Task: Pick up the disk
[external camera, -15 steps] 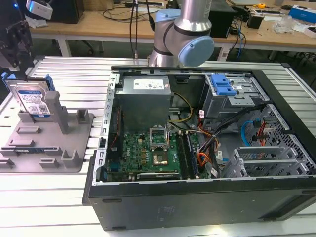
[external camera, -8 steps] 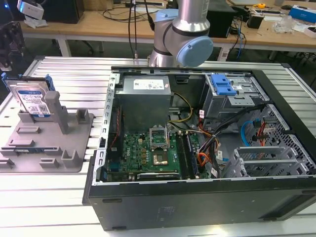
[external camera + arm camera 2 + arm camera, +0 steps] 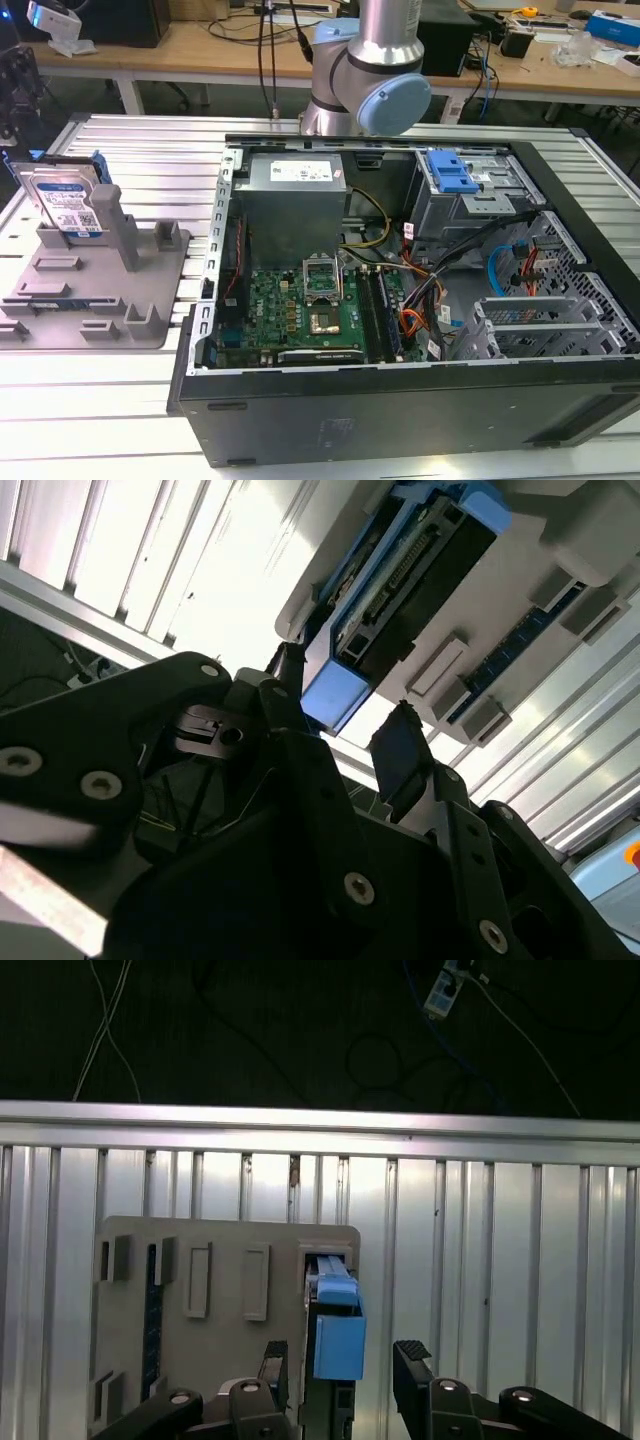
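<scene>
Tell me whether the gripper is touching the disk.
Apart. In the first wrist view the open gripper flanks the disk, with a gap showing on each side.

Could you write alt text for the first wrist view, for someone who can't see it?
An open gripper poises its two black fingers either side of the disk, not touching it; the disk stands on edge in a grey fixture. The fixture sits on a ribbed metal table, with dark floor and cables beyond.

Looks like a robotics lab or workshop. Has wooden workbenches (image 3: 190, 50) strewn with cables (image 3: 262, 60) behind a ribbed aluminium table (image 3: 130, 135). Holds an opened computer case (image 3: 400, 410) and a robot arm (image 3: 385, 70).
</scene>
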`<state>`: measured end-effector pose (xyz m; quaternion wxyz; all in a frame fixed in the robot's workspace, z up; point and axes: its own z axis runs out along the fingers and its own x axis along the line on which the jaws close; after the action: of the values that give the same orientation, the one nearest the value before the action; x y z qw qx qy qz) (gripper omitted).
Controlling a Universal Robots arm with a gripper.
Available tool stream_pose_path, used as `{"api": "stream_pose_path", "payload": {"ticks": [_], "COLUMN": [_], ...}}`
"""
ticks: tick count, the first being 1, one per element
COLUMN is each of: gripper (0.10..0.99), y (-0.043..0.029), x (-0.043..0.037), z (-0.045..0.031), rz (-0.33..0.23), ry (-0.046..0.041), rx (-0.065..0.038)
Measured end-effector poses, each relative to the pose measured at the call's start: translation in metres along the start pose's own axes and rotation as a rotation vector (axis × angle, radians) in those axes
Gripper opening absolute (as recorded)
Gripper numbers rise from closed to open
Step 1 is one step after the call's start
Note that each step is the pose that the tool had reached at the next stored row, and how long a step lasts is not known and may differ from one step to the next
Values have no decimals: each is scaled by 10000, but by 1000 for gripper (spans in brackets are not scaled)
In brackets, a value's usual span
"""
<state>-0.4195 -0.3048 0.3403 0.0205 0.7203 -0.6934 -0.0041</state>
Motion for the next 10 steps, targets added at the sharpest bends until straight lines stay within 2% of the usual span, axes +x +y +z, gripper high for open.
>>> {"api": "stream_pose_path", "payload": {"ticks": [5, 10], "gripper": [541, 541], "y": [1, -2], "x": [10, 10], "z": [3, 55], "rz": [17, 18], "ry": [-1, 43], "rx": [0, -1]}}
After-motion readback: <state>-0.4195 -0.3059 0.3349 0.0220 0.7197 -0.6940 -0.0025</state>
